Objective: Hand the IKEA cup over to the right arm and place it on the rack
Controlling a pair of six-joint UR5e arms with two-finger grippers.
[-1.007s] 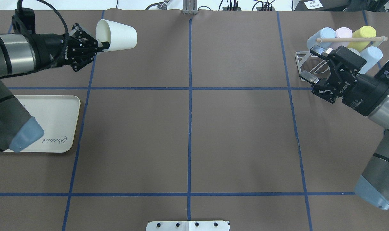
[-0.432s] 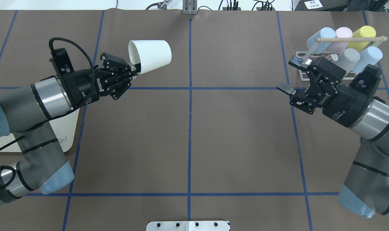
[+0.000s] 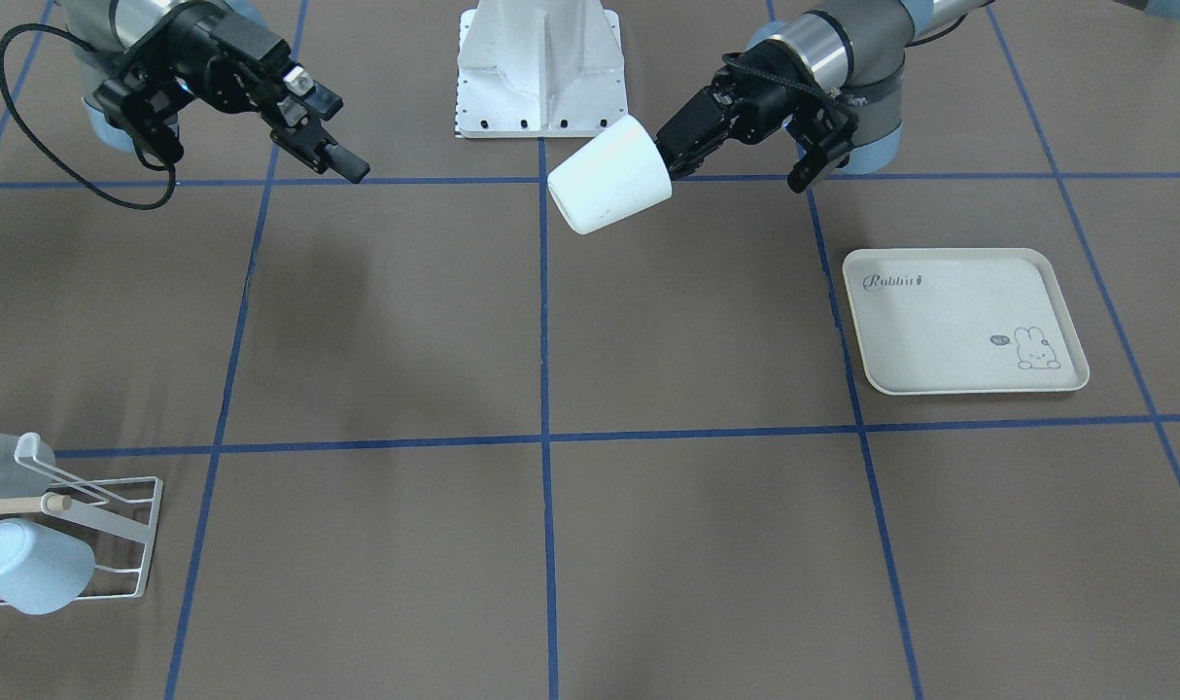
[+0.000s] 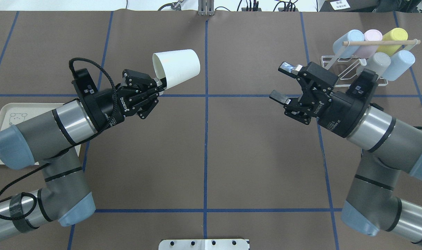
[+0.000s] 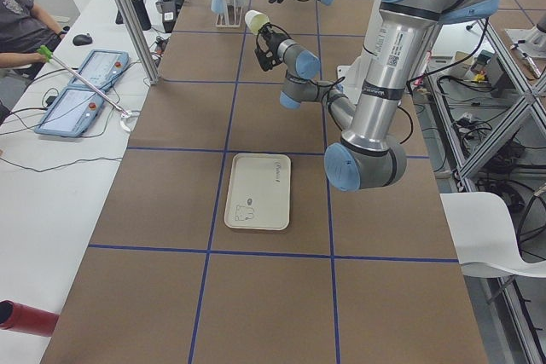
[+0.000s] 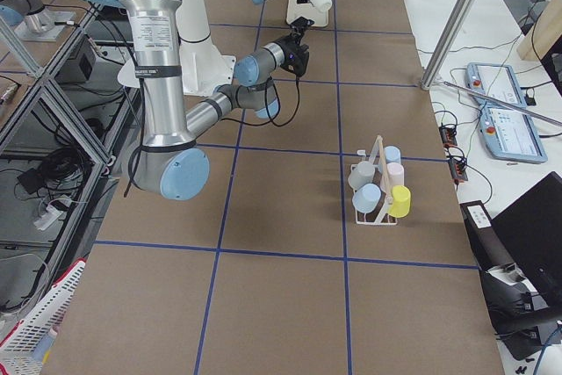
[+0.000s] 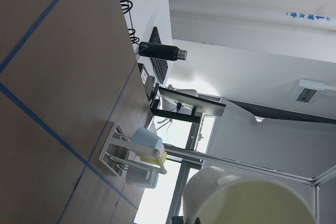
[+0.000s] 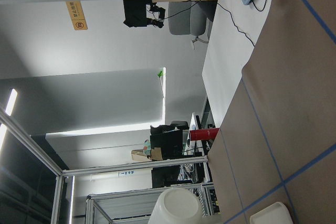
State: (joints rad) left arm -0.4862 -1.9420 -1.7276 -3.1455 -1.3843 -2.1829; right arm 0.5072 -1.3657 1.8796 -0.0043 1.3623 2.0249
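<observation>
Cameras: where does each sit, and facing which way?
Front-facing: across the table, facing the robot; both arms, left gripper holding white plastic cup.
Overhead: behind the robot, looking down; both arms, right gripper open.
Exterior left: table's end; left arm near.
Exterior right: opposite end; right arm near.
Left wrist: faces white wire rack; no arm shows.
Right wrist: faces the cup; no arm shows.
All six show the cup.

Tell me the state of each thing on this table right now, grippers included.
White cup, held off the table, tilted on its side.
Left gripper, jaws shut on the cup's rim.
Right gripper, jaws open, empty.
Rack, upright, coloured cups hung on it.
Tray, flat on the table.
</observation>
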